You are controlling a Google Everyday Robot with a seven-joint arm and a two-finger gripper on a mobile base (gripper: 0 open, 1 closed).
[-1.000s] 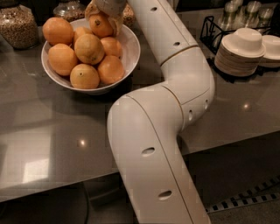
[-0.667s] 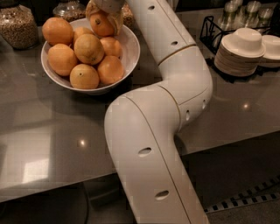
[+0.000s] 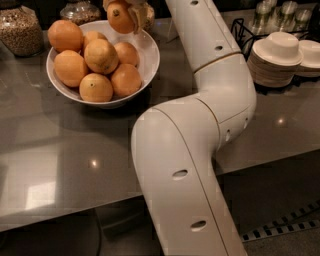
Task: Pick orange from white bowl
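The white bowl (image 3: pixel 152 56) stands at the back left of the grey counter and holds several oranges. My gripper (image 3: pixel 123 12) is at the top of the view, above the bowl's far rim. It is shut on the orange (image 3: pixel 119 19), a deep-orange fruit with a dark stem scar facing the camera. One finger (image 3: pixel 138 17) shows on the orange's right side. The orange hangs just clear of the other oranges (image 3: pixel 100 56) in the bowl. My white arm (image 3: pixel 200 125) runs from the bottom of the view up to the gripper.
A glass jar of grains (image 3: pixel 18 31) stands left of the bowl and another jar (image 3: pixel 80 10) behind it. Stacked small white dishes (image 3: pixel 278 58), a black wire rack (image 3: pixel 244 35) and glasses (image 3: pixel 274 12) are at the back right. The counter's front edge (image 3: pixel 75 215) runs below.
The gripper has risen a little with the orange in it, so the orange now sits higher over the bowl's far rim. The oranges in the bowl have not moved.
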